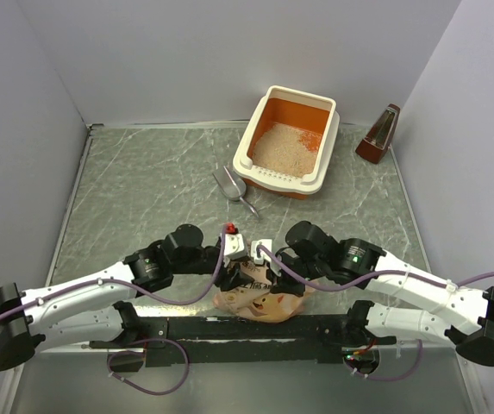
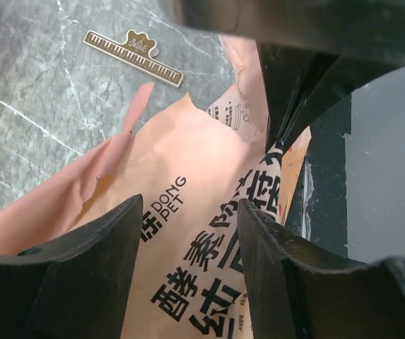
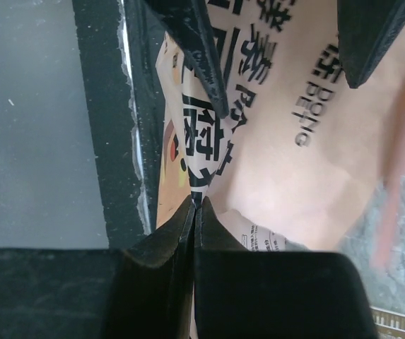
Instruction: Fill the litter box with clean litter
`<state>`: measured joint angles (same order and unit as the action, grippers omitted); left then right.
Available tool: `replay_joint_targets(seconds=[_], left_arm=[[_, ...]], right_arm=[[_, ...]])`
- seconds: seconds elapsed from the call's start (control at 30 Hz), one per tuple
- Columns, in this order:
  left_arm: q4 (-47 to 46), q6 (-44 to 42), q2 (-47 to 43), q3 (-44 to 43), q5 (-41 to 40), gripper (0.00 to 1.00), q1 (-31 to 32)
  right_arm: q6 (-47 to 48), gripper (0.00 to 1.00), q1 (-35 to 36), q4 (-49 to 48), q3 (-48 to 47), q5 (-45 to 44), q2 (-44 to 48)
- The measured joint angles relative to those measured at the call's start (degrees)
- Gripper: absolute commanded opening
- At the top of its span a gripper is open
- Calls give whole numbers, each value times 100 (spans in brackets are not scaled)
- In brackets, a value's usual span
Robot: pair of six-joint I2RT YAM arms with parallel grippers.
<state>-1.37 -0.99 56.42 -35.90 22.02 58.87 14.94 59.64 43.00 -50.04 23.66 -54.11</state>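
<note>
The litter box stands at the back right, cream rim, orange inside, with pale beige clean litter covering much of its floor. The peach-pink bag lies crumpled at the near edge between both arms. My left gripper is open, its fingers straddling the printed bag face without closing on it. My right gripper is shut on a folded edge of the bag. The left gripper's fingers show at the top of the right wrist view.
A grey metal scoop lies on the table in front of the box. A brown wedge-shaped object stands by the right wall. A beige ruler-like strip lies on the table. A black rail runs along the near edge.
</note>
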Motion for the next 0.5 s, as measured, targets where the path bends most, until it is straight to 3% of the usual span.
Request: replay_joint_targets(seconds=[0.5], left_arm=[[31,291,-752,232,546,59,15]], right_arm=[[-55,0,-44,-55,90,79,85]])
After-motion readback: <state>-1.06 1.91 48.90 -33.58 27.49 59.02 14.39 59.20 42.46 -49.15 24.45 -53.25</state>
